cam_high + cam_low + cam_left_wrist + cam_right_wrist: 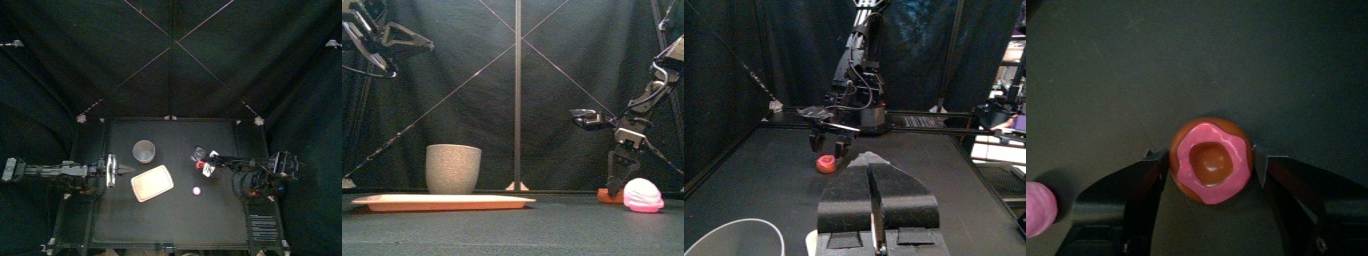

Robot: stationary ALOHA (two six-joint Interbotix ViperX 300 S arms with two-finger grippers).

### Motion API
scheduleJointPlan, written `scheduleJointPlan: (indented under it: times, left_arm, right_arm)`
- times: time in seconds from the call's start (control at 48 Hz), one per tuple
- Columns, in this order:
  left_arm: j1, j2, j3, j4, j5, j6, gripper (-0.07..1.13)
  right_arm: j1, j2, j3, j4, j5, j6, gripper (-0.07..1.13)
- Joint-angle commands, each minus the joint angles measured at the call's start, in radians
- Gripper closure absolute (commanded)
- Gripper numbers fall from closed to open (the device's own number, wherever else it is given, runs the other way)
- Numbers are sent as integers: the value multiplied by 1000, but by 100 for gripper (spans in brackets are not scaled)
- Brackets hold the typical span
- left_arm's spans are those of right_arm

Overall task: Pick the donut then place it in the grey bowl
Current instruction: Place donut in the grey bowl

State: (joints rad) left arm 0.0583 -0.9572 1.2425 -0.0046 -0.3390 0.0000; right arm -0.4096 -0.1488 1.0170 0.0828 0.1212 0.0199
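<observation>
Pick step: right gripper (pixel 620 187), jaws open astride the donut (pixel 1211 162), nothing held yet; next close, lift, carry left to grey bowl (pixel 453 168).

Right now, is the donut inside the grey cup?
No, the donut sits on the table at the right gripper, apart from the grey cup.

A brown ring donut with pink icing (pixel 1213 165) lies flat on the worktop, right of centre. The tall grey speckled cup (pixel 453 168) stands upright left of centre, well apart from it.
</observation>
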Motion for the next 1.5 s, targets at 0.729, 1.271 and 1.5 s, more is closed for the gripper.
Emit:
scheduleJointPlan:
  times: [0.729,1.271,1.5]
  left_arm:
    - [2,5,-12,0,-9,0,104]
    - [2,5,-8,0,-25,5,104]
    - [2,5,-5,2,-23,5,104]
  right_arm:
    - [51,-107,-279,20,-163,-3,43]
    - [112,344,-793,3,-305,-2,43]
    - [110,486,-1066,28,104,2,43]
